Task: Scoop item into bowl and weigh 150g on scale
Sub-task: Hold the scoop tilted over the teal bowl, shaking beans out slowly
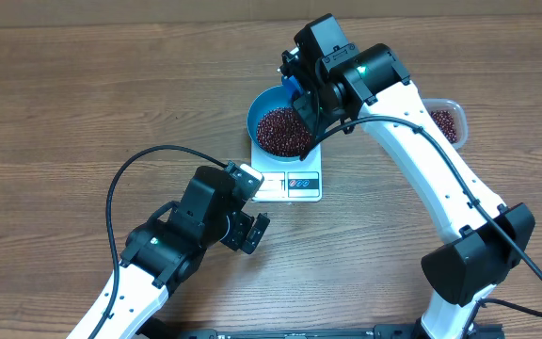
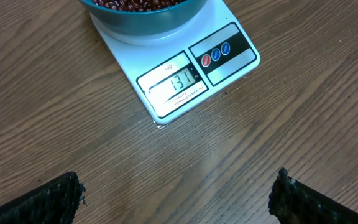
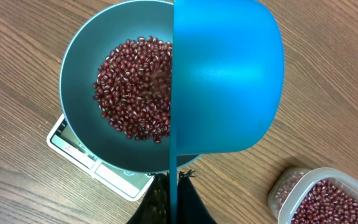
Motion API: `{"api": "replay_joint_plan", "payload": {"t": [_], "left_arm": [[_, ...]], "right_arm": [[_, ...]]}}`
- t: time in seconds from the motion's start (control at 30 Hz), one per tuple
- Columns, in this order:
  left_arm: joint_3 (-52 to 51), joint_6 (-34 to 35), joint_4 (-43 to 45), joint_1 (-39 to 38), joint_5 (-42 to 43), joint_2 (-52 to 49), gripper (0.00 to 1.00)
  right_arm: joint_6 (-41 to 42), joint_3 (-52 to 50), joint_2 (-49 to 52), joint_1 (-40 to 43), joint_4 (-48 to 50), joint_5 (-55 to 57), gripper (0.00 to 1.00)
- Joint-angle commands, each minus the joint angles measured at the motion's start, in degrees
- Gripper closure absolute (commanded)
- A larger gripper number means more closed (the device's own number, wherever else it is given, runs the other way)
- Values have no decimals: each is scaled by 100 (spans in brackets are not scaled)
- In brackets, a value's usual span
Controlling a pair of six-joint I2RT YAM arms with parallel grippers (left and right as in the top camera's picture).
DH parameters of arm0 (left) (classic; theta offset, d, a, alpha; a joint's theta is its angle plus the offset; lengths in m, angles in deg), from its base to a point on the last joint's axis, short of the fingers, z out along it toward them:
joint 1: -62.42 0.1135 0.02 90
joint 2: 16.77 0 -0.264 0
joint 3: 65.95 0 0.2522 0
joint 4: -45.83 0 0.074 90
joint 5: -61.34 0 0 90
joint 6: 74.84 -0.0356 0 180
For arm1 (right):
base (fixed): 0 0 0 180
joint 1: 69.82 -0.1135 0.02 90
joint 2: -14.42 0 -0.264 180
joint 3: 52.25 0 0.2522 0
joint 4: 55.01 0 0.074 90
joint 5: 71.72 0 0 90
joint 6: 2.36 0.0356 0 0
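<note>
The blue bowl [image 1: 262, 105] stands on the white scale [image 1: 290, 185] and holds a heap of red-brown beans [image 1: 283, 132]. My right gripper [image 3: 174, 177] is shut on the thin handle of a blue scoop [image 3: 225, 74]. The scoop is turned on its side over the right half of the bowl [image 3: 73, 68], above the beans [image 3: 132, 87]. In the left wrist view the scale [image 2: 185, 74] shows 131 on its display, with the bowl [image 2: 148, 22] on top. My left gripper [image 2: 178, 186] hangs open and empty over bare table, just in front of the scale.
A clear plastic tub [image 1: 448, 121] with more beans sits to the right of the scale, also seen in the right wrist view [image 3: 319, 196]. The left arm's black cable [image 1: 149, 160] loops over the table to the left of the scale.
</note>
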Motion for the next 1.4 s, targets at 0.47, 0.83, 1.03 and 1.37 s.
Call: {"api": "replay_joint_plan", "payload": {"t": [0.47, 0.83, 1.03, 1.37], "left_arm": [[-13, -68, 4, -26, -37, -42, 0], [-13, -68, 4, -26, -39, -42, 0], [-13, -68, 4, -26, -39, -42, 0], [-13, -68, 4, -26, -37, -42, 0]], "right_arm": [[-79, 192, -229, -26, 33, -125, 96], [-81, 192, -229, -22, 31, -267, 96], [-79, 192, -229, -22, 28, -293, 96], [-79, 192, -229, -20, 35, -382, 96]]}}
